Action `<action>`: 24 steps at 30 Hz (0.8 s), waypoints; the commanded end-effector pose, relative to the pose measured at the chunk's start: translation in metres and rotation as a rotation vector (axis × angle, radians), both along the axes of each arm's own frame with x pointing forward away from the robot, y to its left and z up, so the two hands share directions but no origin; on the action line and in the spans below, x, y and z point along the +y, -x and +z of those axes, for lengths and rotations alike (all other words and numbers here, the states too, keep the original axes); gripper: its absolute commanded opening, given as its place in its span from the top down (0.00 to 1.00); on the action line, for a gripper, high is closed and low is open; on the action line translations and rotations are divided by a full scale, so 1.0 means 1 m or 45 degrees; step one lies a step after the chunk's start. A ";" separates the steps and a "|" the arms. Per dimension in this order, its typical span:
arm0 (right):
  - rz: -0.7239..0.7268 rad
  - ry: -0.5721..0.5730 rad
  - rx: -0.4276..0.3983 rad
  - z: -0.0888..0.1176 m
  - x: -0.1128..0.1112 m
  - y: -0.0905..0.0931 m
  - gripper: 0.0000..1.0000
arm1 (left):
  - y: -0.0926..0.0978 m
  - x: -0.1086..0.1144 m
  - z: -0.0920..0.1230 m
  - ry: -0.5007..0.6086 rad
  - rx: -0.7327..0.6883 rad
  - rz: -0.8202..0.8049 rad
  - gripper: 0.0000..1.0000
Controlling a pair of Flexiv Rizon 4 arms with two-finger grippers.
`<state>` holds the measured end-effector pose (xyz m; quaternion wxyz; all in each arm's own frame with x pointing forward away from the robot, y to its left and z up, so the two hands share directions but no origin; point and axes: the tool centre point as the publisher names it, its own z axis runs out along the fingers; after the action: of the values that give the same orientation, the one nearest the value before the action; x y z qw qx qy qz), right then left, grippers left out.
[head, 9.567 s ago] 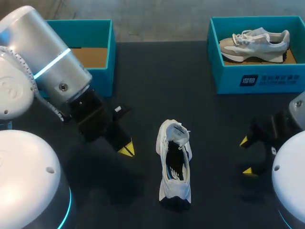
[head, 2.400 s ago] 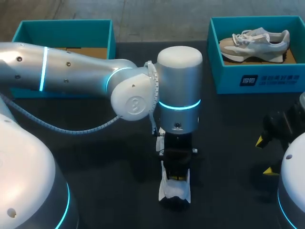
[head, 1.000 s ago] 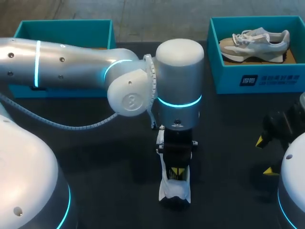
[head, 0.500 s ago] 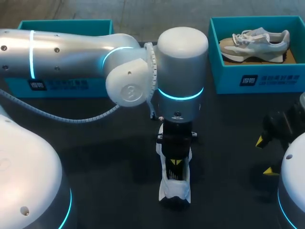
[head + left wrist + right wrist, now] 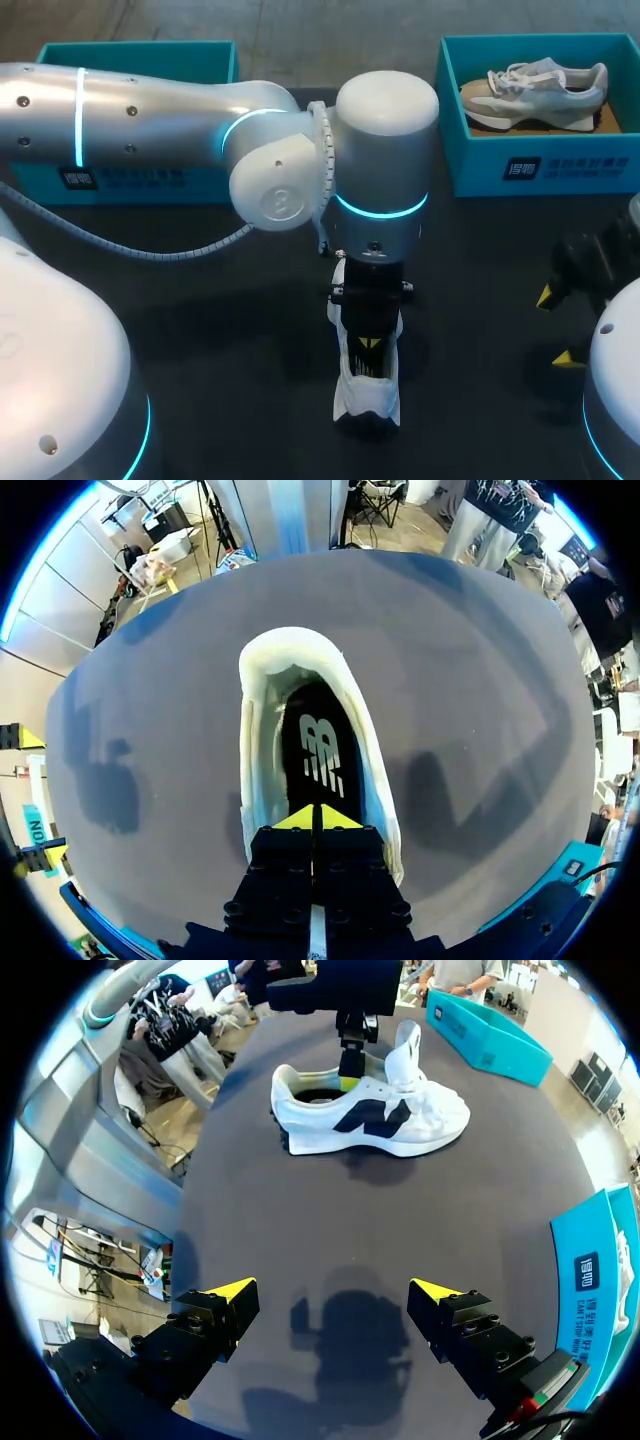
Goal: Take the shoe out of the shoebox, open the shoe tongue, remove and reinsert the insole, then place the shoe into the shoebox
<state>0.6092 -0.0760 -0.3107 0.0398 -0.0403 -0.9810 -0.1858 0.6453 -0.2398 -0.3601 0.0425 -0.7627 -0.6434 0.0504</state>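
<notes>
Centre of the dark table [image 5: 250, 400]: the white shoe [image 5: 366, 398], out of any box, standing on its sole with the heel toward the robot. Its tongue [image 5: 408, 1052] is pulled up and stands nearly upright, which leaves the mouth of the shoe gaping, presumably so fingers can get down to the insole [image 5: 318, 752].

The left arm reaches across from its side and hangs straight down over the shoe. On the left gripper [image 5: 318, 818] the two yellow tips are pressed together with no gap. They sit inside the mouth, at its tongue end, with the dark heel part of the insole just ahead of them. I cannot tell whether they touch the insole or have nipped its edge. My guess is that lifting the insole out is the step in hand.

The right gripper [image 5: 333, 1295] has its fingers spread wide with nothing between them. It hangs over bare table, well apart from the shoe (parked out of the way, I'd say, or waiting to steady it).

A teal shoebox [image 5: 140, 60] sits at the far left behind the arm. A second shoebox [image 5: 540, 165] at the far right holds a grey shoe [image 5: 535, 85].
</notes>
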 end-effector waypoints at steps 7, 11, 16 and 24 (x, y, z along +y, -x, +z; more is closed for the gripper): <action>-0.001 0.002 -0.004 0.000 0.000 0.002 0.00 | -0.008 0.006 0.001 -0.009 -0.002 0.015 0.62; -0.001 0.002 -0.004 0.000 0.000 0.002 0.00 | -0.009 0.007 0.001 -0.016 -0.007 0.019 0.53; -0.001 0.002 -0.004 0.000 0.000 0.002 0.00 | -0.009 0.009 0.002 -0.009 -0.009 0.022 0.25; -0.001 0.002 -0.004 0.000 0.000 0.002 0.00 | -0.006 0.013 0.006 0.007 -0.002 0.015 0.00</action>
<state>0.6092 -0.0760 -0.3107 0.0398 -0.0403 -0.9810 -0.1858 0.6514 -0.2332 -0.3554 0.0438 -0.7590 -0.6477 0.0497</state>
